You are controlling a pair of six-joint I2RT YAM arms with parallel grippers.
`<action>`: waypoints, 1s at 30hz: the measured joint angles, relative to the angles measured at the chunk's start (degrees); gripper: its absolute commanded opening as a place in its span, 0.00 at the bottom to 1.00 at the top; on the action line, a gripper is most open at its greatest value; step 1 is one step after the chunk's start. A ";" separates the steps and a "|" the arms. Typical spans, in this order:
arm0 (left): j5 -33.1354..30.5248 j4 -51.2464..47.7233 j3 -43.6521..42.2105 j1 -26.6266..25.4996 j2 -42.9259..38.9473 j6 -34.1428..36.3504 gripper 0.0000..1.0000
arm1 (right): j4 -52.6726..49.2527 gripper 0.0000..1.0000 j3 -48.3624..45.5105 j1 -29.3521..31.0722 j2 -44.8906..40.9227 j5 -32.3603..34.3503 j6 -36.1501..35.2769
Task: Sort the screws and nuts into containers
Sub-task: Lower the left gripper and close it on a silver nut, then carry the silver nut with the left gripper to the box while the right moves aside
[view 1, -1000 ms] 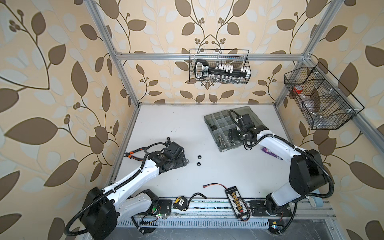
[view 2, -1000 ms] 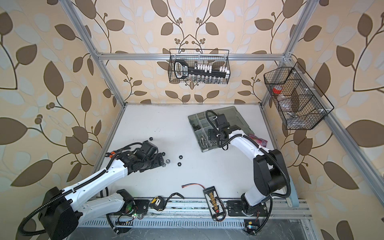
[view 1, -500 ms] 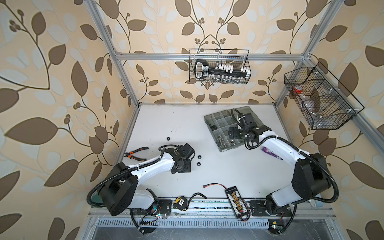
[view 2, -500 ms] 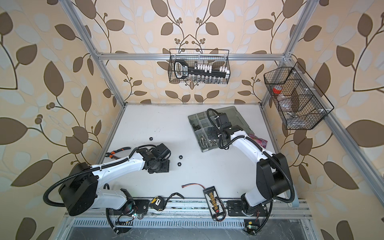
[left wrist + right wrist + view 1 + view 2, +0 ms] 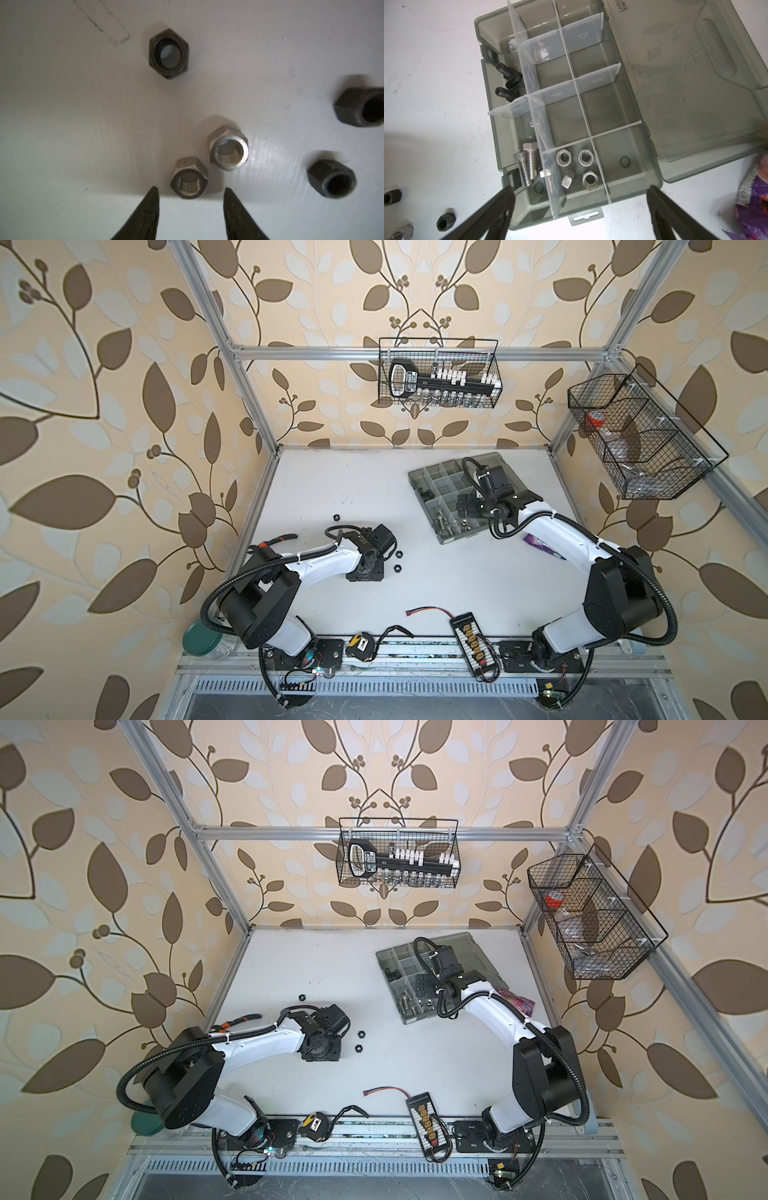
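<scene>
1. Left wrist view: left gripper (image 5: 191,189) has its jaws apart, the fingertips flanking a silver nut (image 5: 189,178) without touching it; second silver nut (image 5: 228,148) lies just beside.
2. Right gripper (image 5: 580,188) is spread wide above the organizer case (image 5: 610,108), which sits at the table's (image 5: 332,481) 1 o'clock in both top views.
3. Black nut (image 5: 399,552) lies at the left gripper's 3 o'clock.

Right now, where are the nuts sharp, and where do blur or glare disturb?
Left wrist view: the silver nuts are sharp, the two black nuts at the edge smeared. Right wrist view: the organizer case is sharp, glare whitens the table beside it. In both top views black nuts look tiny.
</scene>
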 measured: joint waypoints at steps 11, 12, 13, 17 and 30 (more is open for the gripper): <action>-0.87 0.70 0.48 0.00 1.57 0.63 0.42 | -0.02 1.00 0.00 0.00 0.00 0.20 -0.02; -0.98 0.74 0.70 0.00 1.79 0.66 0.41 | -0.02 1.00 0.00 0.00 0.00 0.20 -0.02; -1.07 0.90 0.85 0.00 2.01 0.72 0.40 | -0.02 0.99 0.00 0.00 0.00 0.20 -0.02; -1.68 1.38 0.96 0.00 2.21 0.81 0.36 | -0.02 1.00 0.00 0.00 0.00 0.20 -0.02; -1.88 1.55 0.72 0.00 2.01 0.52 0.27 | -0.02 1.00 0.00 0.02 0.00 0.17 0.00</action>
